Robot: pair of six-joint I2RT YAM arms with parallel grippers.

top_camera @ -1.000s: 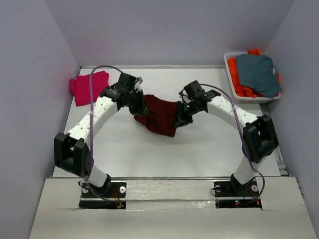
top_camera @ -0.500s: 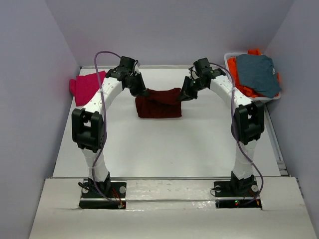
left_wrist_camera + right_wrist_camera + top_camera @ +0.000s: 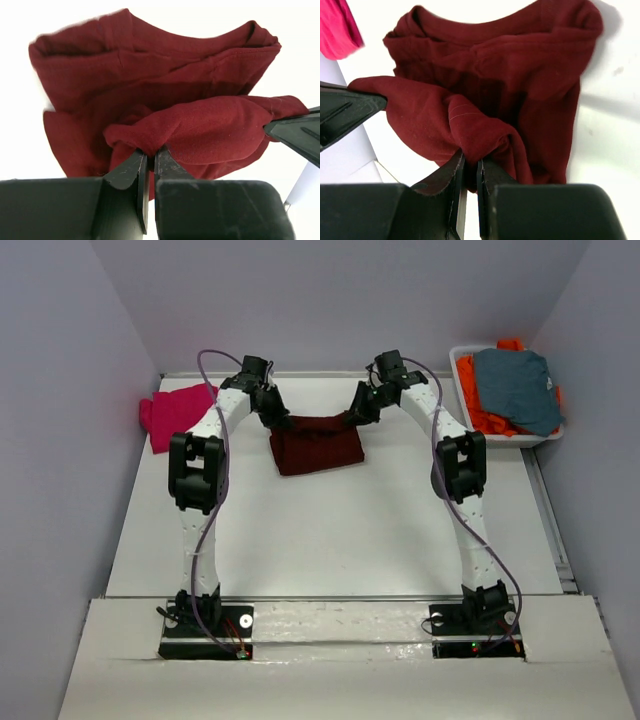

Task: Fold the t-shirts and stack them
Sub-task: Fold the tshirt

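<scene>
Trouble could come from how little cloth each side holds. The left pincer [image 3: 150, 157] is shut tight on one bunched corner of the maroon shirt [image 3: 316, 445]. The right pincer [image 3: 468, 165] is shut tight on the other corner. Each one holds only a small lump, so a quick tug could pull the cloth out. That side would then drop and spoil the fold. If one arm goes faster than the other, the held edge would land crooked. The cloth between the pincers sags and looks rumpled, so letting go now could leave bumps. From the wrist views I cannot quite tell if the held edge sits even with the layer under it; it may be a bit off.

The maroon shirt lies at the far side of the surface [image 3: 330, 540], between the two arms, partly folded over itself. The pink shirt [image 3: 175, 412] lies well apart at the far left. A grey-blue shirt [image 3: 515, 388] rests on an orange shirt [image 3: 485, 418] in the bin [image 3: 456, 370] at the far right.

A second ago the arms were bent and nearer the middle, and the shirt hung between them in a droopy lump. Now both arms reach far out, and the shirt rests flatter and squarer, closer to the back.
</scene>
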